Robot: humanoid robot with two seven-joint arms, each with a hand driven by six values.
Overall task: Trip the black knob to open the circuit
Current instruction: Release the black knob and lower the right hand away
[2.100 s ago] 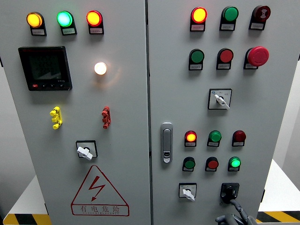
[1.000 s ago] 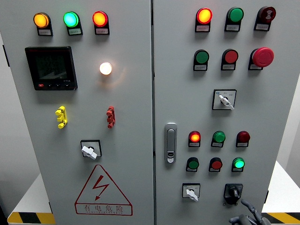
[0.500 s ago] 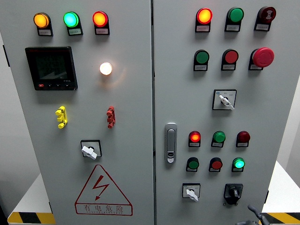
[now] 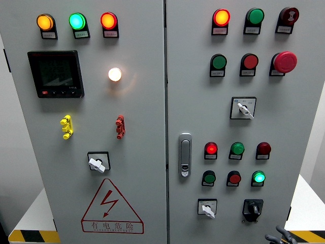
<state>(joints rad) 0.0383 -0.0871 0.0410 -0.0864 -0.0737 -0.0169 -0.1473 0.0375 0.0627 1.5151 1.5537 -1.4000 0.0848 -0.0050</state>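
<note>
Black knob (image 4: 252, 208) low on the right door of the grey cabinet (image 4: 152, 127), in the bottom row, right of a white-handled selector switch (image 4: 206, 208) and directly below a lit green lamp (image 4: 259, 177); pointer roughly upright, nothing touching it. Right hand (image 4: 280, 237) barely in view at the bottom edge, below and to the right of the knob, clear of the panel face; only a few dark fingertips (image 4: 282, 233) visible, too little to tell whether spread or curled. Left hand out of sight. Higher on the same door: a red mushroom button (image 4: 285, 61), a second selector switch (image 4: 242, 108), a lit red lamp (image 4: 211, 149) and the metal door latch (image 4: 185, 154) by the seam. On the left door: amber, green and red lamps in a row at the top, a dark meter display (image 4: 56, 73), a glowing white lamp (image 4: 115, 74), a yellow clip (image 4: 66, 127), a red clip (image 4: 120, 126), another selector and a red triangular hazard sign (image 4: 111, 207).
</note>
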